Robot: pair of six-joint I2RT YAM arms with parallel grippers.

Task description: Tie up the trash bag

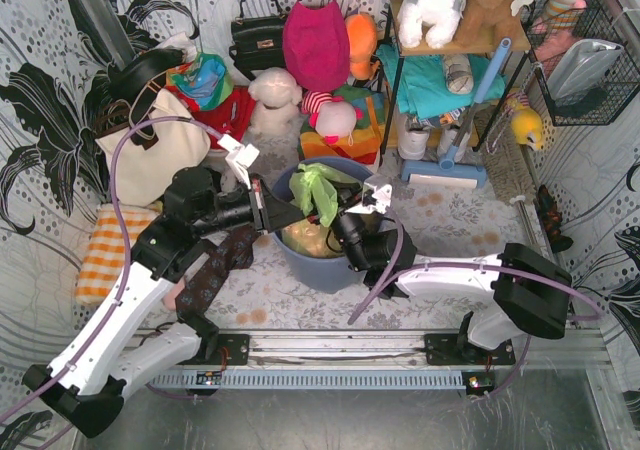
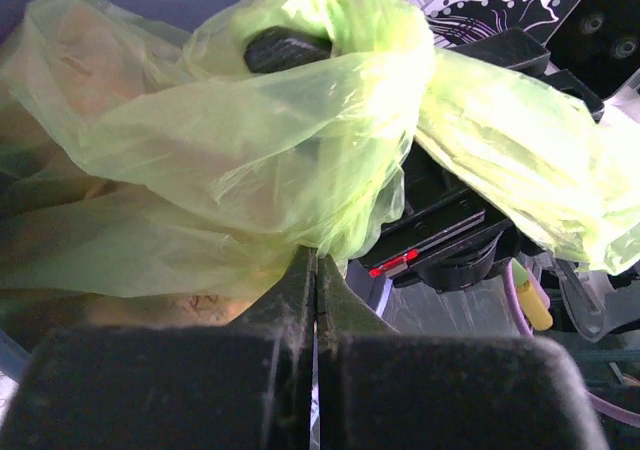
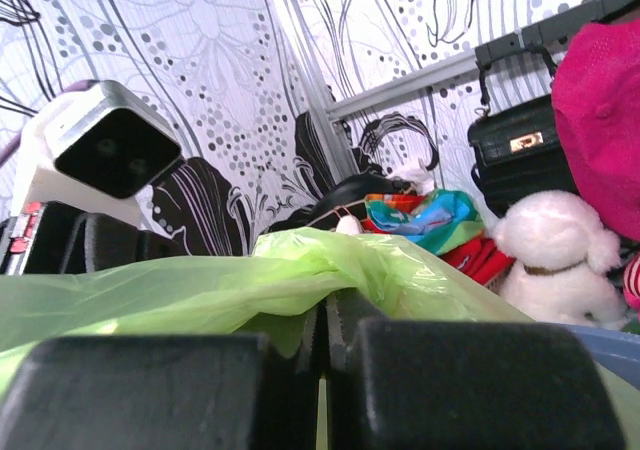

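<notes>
The lime-green trash bag sits inside the blue-grey bin, its top gathered into a twisted bunch above the rim. Orange-brown paper shows through the plastic in the left wrist view. My left gripper reaches in from the left and is shut on a fold of the bag. My right gripper reaches in from the right and is shut on another flap of the bag, which drapes over its fingers. The two grippers are close together at the bunch. The right gripper's body shows in the left wrist view.
A cream tote bag stands back left, with an orange-checked cloth and a dark patterned cloth beside the left arm. Handbags, plush toys, a shelf and a blue floor brush crowd the back.
</notes>
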